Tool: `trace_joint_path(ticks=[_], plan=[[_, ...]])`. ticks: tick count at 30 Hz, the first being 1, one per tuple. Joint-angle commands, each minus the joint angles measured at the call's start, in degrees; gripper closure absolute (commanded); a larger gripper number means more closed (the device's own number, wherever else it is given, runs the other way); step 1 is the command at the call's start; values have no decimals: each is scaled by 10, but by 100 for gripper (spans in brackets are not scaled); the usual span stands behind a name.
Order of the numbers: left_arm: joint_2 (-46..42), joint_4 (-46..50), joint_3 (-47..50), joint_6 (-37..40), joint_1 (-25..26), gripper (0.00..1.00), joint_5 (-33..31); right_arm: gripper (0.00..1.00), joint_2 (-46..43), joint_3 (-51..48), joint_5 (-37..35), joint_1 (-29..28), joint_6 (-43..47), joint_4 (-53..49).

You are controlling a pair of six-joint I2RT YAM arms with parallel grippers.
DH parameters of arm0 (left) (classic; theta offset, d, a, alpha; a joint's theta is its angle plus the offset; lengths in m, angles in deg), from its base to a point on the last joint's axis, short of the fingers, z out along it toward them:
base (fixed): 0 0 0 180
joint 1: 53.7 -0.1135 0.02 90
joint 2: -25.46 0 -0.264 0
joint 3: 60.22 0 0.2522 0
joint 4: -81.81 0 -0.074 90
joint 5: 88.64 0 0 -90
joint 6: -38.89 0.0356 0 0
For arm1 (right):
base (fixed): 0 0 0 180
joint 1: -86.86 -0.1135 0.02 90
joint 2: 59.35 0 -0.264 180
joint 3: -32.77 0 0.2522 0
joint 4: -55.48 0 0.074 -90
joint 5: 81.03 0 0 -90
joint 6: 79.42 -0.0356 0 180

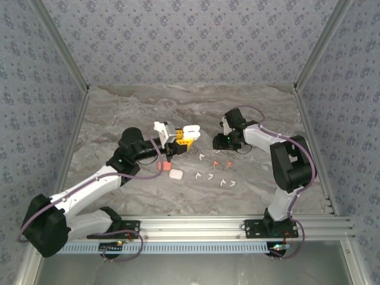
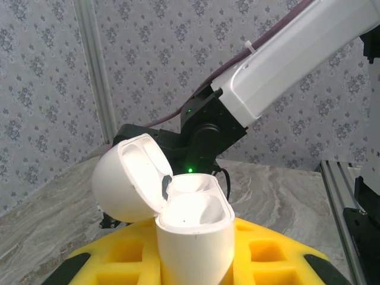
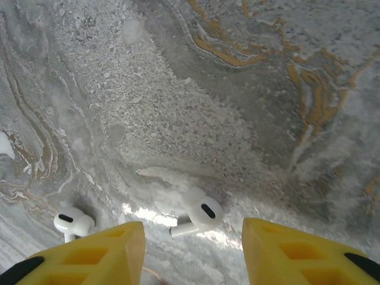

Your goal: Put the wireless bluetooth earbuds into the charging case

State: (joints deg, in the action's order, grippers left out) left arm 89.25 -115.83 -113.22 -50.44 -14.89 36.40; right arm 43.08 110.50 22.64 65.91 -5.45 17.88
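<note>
**While the left arm holds a case open, the right stands over a bud**

Where the arms are bolted down, the rail (image 1: pixel 208 224) runs along the near edge. Just past it, on the bench (image 1: pixel 267 113), a closed case (image 1: pixel 176 174) sits white and shut near the left arm (image 1: pixel 101 178). A pink-orange thing (image 1: pixel 160 166) lies close by it, and I cannot make out what it is. To the right of these the buds (image 1: pixel 210 176) lie loose in a scatter, mostly white with two orange-red. None is in a case yet.

Farther back the work is set up. The left jaws are pinching the case (image 2: pixel 193 237) by its body, upright and off the bench. Its lid (image 2: pixel 127 178) is swung back and the wells face up. I'd say it is held that way to give the other arm a steady, open target.

The right arm (image 1: pixel 285 157) reaches in opposite it. The right jaws point down at the bench and are spread, with a yellow pad (image 3: pixel 107 255) on each side of a white bud (image 3: pixel 199 215) lying on its side. Neither pad touches it. A second bud (image 3: pixel 72 222), also white, lies just outside the left pad.

That straddle looks like the line-up for a pick. The bud is small and smooth, so I'd expect it could squirt out if the pads meet it off-centre. Behind it all stands the patterned wall (image 1: pixel 190 41).
</note>
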Motion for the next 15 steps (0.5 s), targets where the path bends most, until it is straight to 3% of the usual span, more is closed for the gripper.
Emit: trace_joint_path(ticks=[1, 15], plan=[[-8, -6, -1, 11, 5, 100, 0, 53, 19, 22, -22, -7, 5, -7], [-5, 3, -4, 12, 5, 100, -10, 62, 55, 39, -53, -21, 16, -29]])
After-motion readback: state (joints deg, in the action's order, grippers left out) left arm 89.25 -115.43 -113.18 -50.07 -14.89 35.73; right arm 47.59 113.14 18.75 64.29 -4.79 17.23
